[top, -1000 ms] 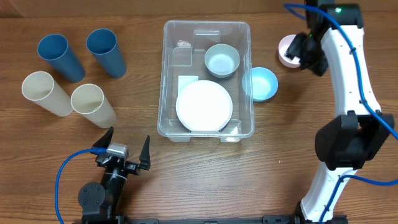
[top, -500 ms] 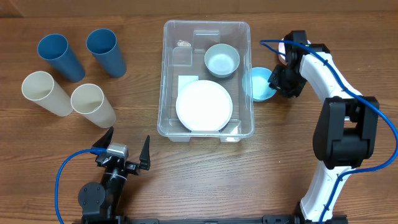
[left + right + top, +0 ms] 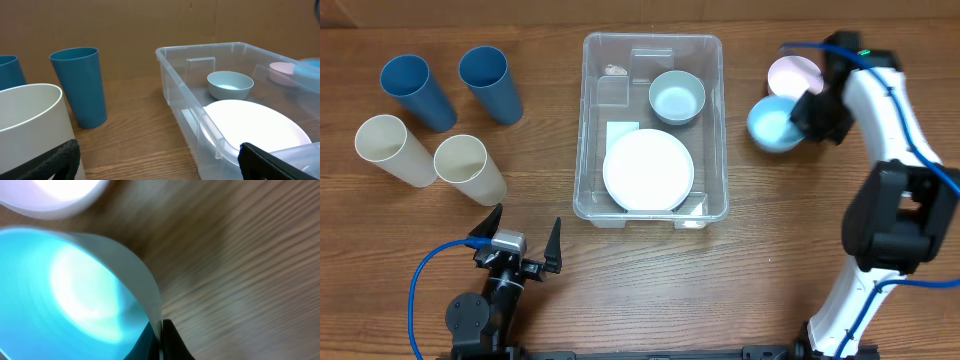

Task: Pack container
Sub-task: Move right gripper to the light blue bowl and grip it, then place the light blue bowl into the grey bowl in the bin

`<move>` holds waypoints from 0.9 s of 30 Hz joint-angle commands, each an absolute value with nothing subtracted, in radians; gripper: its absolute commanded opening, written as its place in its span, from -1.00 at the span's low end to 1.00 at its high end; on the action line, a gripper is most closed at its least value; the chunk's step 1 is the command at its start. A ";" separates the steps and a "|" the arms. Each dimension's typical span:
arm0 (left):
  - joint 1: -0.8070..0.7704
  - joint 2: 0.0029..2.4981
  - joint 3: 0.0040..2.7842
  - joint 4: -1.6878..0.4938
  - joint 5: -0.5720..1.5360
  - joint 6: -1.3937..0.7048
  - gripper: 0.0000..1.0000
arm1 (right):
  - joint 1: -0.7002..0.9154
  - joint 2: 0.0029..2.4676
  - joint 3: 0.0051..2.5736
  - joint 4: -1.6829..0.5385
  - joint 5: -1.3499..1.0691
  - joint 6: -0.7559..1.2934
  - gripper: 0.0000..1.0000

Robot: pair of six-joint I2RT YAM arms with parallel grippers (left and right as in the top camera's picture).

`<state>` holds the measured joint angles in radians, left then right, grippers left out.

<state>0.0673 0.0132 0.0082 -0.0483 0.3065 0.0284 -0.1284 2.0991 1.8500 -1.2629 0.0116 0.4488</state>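
The container (image 3: 582, 120) is a large clear bin at mid-table holding a white plate (image 3: 648, 168) and a pale grey-blue bowl (image 3: 677, 97); the left wrist view shows its near wall (image 3: 172, 75) too. To its right, my right gripper (image 3: 807, 112) is shut on the rim of a light blue bowl (image 3: 772, 124), next to a pink bowl (image 3: 792, 75). Up close, its fingers (image 3: 161, 340) pinch the blue bowl's wall (image 3: 65, 295), with the pink bowl (image 3: 55, 195) above. My left gripper (image 3: 520, 240) stands open near the front edge, holding nothing.
Two blue cups (image 3: 415, 90) (image 3: 490, 82) and two cream cups (image 3: 392, 150) (image 3: 468, 168) stand at the left. A cream cup (image 3: 30, 130) sits close to my left gripper's left finger. The right arm reaches along the table's right side.
My right gripper went from the pink bowl to the blue bowl beside the container, shut on its rim, and carried it right, away from the bin. The left arm stayed still.
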 commanded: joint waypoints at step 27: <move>0.075 0.006 0.005 -0.048 0.307 0.015 1.00 | 0.374 2.233 2.160 -1.066 0.280 0.305 0.40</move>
